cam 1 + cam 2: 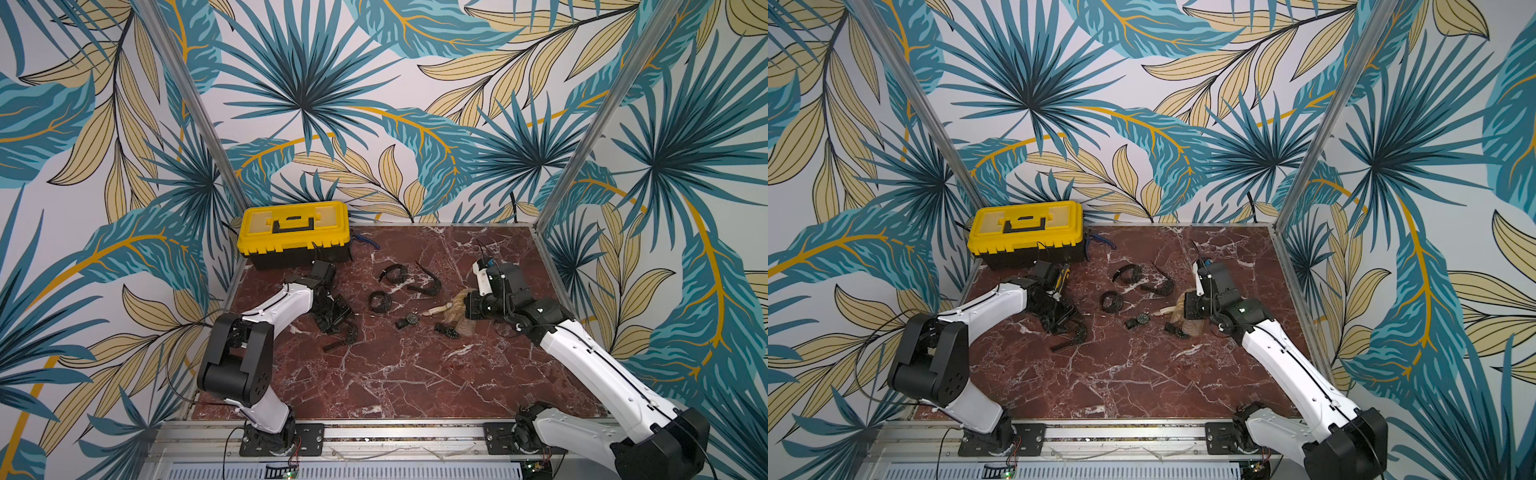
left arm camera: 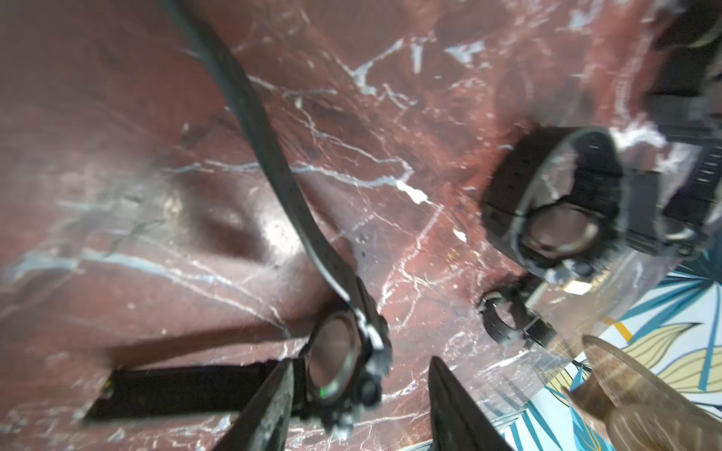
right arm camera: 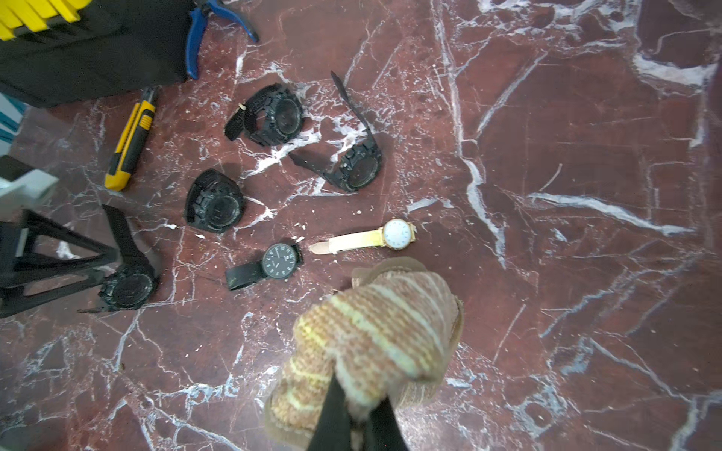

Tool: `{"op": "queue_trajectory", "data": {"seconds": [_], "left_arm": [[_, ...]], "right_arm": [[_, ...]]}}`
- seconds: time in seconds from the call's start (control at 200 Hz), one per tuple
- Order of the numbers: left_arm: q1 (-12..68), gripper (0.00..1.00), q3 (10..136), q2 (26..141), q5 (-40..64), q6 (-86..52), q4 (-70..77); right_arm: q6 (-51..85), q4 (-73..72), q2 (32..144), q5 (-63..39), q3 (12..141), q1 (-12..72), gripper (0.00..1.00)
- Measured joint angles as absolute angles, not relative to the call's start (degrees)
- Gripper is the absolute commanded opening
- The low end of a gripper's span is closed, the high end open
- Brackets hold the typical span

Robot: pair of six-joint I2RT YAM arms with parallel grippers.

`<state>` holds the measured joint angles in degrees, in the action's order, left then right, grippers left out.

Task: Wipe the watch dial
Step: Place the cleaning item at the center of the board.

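1. The tabletop [image 1: 395,374] is red marble with white veins and fills the lower centre of both top views.
2. The toolbox [image 1: 293,232] has a yellow lid and a black base. It is closed and stands at the upper left corner of the tabletop.
3. The left gripper [image 3: 109,265] is low over the tabletop, left of centre in both top views. Its jaws stand partly apart and grip nothing.
4. The right gripper [image 3: 359,406] is right of centre, with its jaws clamped tight on the cloth.
5. The cloth [image 3: 375,332] is knitted, tan with pale stripes, and bunched. Contact with the tabletop cannot be confirmed.
6. The black watch [image 2: 336,363] lies on the tabletop between the left jaws, dial up and straps unfastened. It sits nearer one side; contact cannot be confirmed.
7. The utility knife [image 3: 131,144], yellow and black, lies just in front of the toolbox.
8. The gold watch [image 3: 396,233] has a cream strap and lies flat near the cloth.
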<state>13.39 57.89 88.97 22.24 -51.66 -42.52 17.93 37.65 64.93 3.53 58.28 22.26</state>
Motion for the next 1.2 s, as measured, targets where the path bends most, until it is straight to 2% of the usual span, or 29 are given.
{"op": "queue_trajectory", "data": {"seconds": [0.18, 0.376, 0.651, 0.711, 0.781, 0.831, 0.891, 0.966, 1.046, 1.051, 1.056, 1.061, 1.132, 1.172, 1.197], "left_arm": [[13.4, 0.56, 57.3, 79.5, 19.7, -50.5, -42.4], [13.4, 0.58, 57.3, 72.7, 15.3, -47.0, -42.5], [12.6, 0.62, 56.1, 65.1, 5.7, -43.3, -42.4], [12.3, 0.65, 55.4, 63.3, 3.5, -42.7, -42.4], [11.9, 0.67, 54.5, 61.8, 1.5, -42.0, -42.3], [11.5, 0.68, 53.6, 60.9, -0.1, -41.6, -42.2], [11.1, 0.69, 52.6, 60.2, -1.6, -41.1, -42.3], [10.6, 0.7, 51.9, 59.5, -2.7, -40.4, -42.3], [10.3, 0.79, 51.8, 58.7, -3.3, -39.2, -42.3], [10.3, 0.8, 51.8, 58.7, -3.3, -39.3, -42.2], [10.3, 0.8, 51.8, 58.6, -3.4, -39.3, -42.2], [10.3, 0.81, 51.8, 58.5, -3.4, -39.3, -42.2], [10.3, 0.9, 51.7, 57.3, -4.6, -38.3, -42.2], [10.2, 0.99, 51.6, 56.4, -5.7, -37.6, -41.9], [10.2, 1.0, 51.4, 55.9, -6.7, -37.9, -41.6]], "right_arm": [[16.6, 40.4, 68.5, 7.7, 63.5, 15.2, 0.01], [15.8, 41.0, 70.5, 10.2, 62.0, 7.4, 0.02], [14.1, 38.8, 74.5, 13.8, 54.9, 5.3, 0.06], [14.1, 37.9, 75.8, 13.6, 53.2, 4.9, 0.16], [14.2, 36.9, 76.7, 13.1, 51.7, 4.7, 0.2], [14.4, 36.3, 76.7, 12.7, 51.1, 4.6, 0.28], [14.2, 35.8, 76.7, 12.3, 50.9, 4.6, 0.46], [14.1, 36.1, 76.7, 11.6, 51.2, 4.5, 0.63], [13.5, 38.0, 76.4, 10.7, 52.8, 4.5, 0.79], [13.3, 38.1, 76.4, 10.7, 52.9, 4.5, 0.82], [13.2, 38.2, 76.3, 10.7, 53.1, 4.5, 0.94], [13.3, 38.3, 76.3, 10.7, 53.2, 4.5, 0.98], [13.0, 39.8, 74.9, 10.5, 55.3, 4.5, 0.99], [13.0, 40.2, 73.7, 10.7, 56.2, 4.5, 0.99], [13.1, 40.4, 72.9, 10.9, 56.7, 4.5, 0.99]]}}
